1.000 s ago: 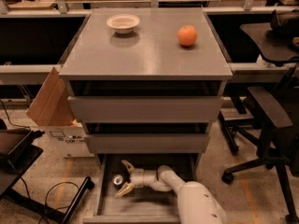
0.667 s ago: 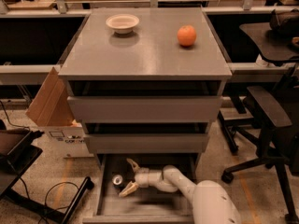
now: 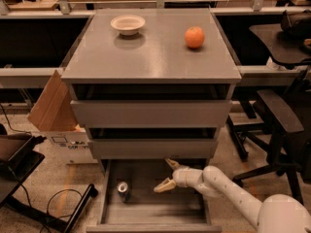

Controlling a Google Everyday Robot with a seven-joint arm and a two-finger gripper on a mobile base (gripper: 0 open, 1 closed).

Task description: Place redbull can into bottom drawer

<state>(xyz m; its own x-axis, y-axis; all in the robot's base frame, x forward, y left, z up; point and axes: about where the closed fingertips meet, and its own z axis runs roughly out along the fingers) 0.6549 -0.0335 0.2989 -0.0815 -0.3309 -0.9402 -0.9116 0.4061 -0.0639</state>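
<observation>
Redbull can (image 3: 123, 191) is inside the bottom drawer (image 3: 154, 213), standing upright on the drawer floor, left part, silver top facing up. Drawer is pulled out toward the near side; the two upper drawers (image 3: 150, 113) sit nearly closed above it.

Gripper (image 3: 166, 175) is also down inside the drawer space, right of the can and clear of it, no contact. Jaws spread wide, one finger up and far, one lower and nearer, nothing between them. White arm (image 3: 228, 191) comes in from near right.

Progress, judged: the can looks placed, so the main part of the task reads as done. What's left is likely just pulling the arm out of the drawer without clipping the can, which looks tippy since it's slim and tall.

Elsewhere: orange (image 3: 194, 37) and white bowl (image 3: 128, 24) on the cabinet top (image 3: 146, 62), well apart. Cardboard box (image 3: 51, 108) left of the cabinet, office chair (image 3: 277, 118) right.
</observation>
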